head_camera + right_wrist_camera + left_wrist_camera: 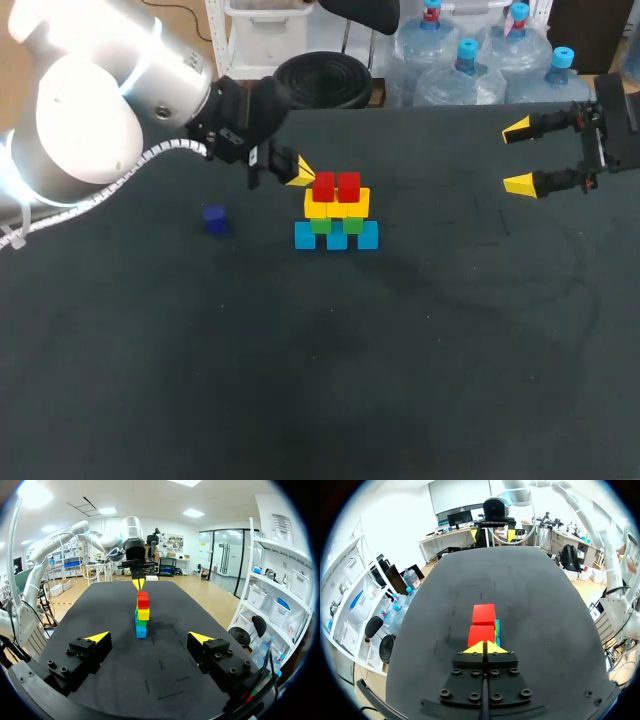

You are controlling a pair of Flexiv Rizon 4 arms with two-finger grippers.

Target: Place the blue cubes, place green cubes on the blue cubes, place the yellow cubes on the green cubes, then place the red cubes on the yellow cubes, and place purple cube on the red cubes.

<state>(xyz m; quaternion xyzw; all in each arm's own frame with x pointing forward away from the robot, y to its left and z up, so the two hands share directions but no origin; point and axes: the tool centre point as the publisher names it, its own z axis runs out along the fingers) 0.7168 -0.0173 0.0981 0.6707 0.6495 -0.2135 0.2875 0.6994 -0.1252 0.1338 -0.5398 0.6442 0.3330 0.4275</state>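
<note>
**Purple cube unplaced**

Head view: we saw our left gripper (300,172) closed, empty, beside the two red cubes (336,187) topping the stack (336,222); the small purple cube (215,219) lay further left. Left wrist: yellow tips (475,649) touched. Right wrist: our right gripper (149,637) gaped.

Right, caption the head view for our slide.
Left gripper, shut, by a four-layer cube stack; purple cube apart on the table; right gripper open.

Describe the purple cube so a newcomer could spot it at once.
Find the coloured stack mid-table. Left of it, alone on the table, sits the purple cube: darker than the blue base cubes and touching nothing.
</note>
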